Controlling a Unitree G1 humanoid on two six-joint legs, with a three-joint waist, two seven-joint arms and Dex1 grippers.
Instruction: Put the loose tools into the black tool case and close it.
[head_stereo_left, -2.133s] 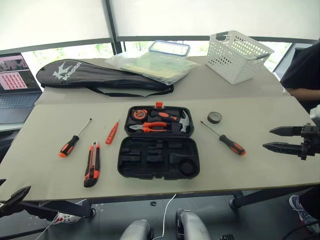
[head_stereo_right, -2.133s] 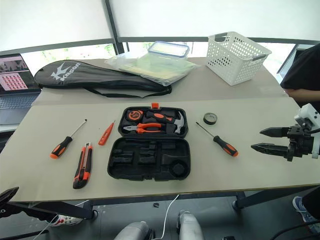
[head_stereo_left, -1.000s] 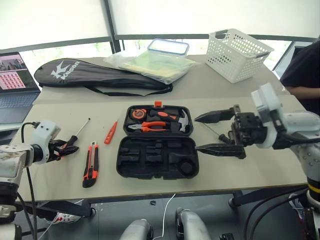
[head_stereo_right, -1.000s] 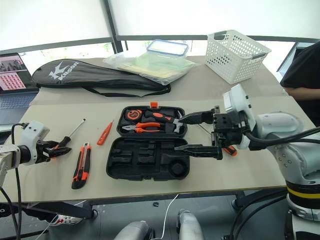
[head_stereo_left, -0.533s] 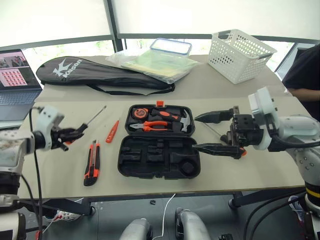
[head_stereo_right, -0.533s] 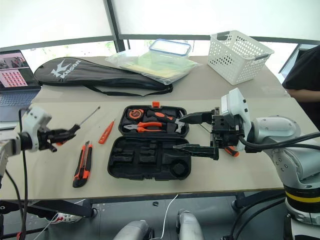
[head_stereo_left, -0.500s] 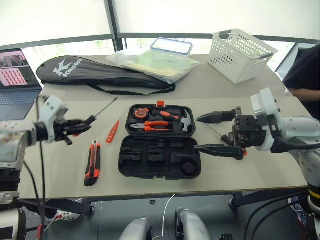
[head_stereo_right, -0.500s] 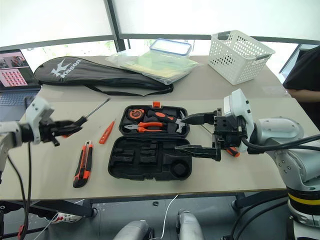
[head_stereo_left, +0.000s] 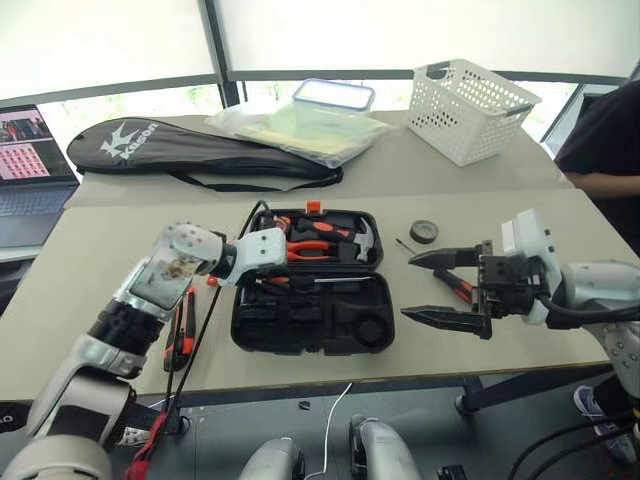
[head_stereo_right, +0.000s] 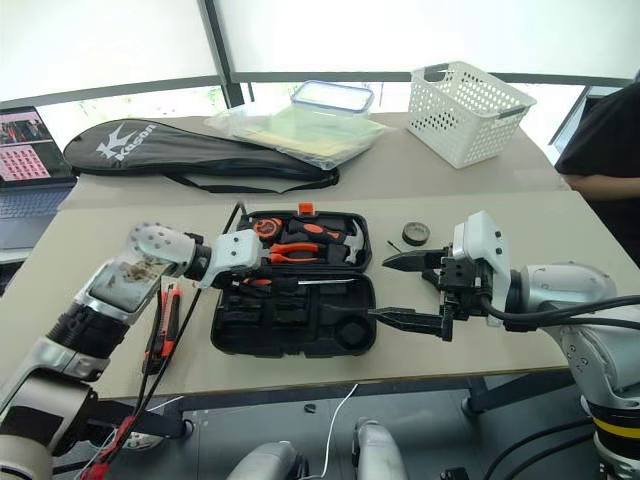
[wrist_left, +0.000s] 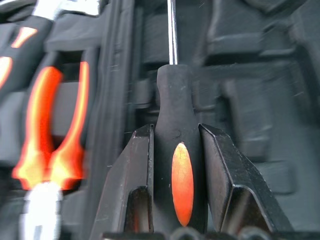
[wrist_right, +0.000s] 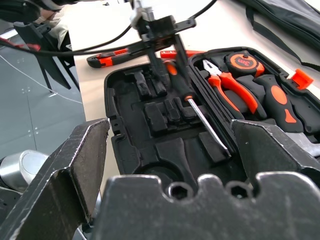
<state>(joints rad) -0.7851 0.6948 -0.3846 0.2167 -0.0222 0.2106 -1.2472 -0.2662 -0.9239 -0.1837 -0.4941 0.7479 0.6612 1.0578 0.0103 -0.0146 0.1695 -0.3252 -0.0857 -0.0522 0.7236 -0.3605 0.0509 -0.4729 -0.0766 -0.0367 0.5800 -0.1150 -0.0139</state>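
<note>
My left fingers clamp a screwdriver handle over the open tool case; my right fingers gape empty, just right of it.

case: black, open, flat mid-table
held screwdriver: over case's near tray
second screwdriver: right of case
tape roll: far right

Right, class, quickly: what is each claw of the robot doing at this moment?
Left claw: closed on a screwdriver, over the black tool case.
Right claw: open, holding nothing.
</note>
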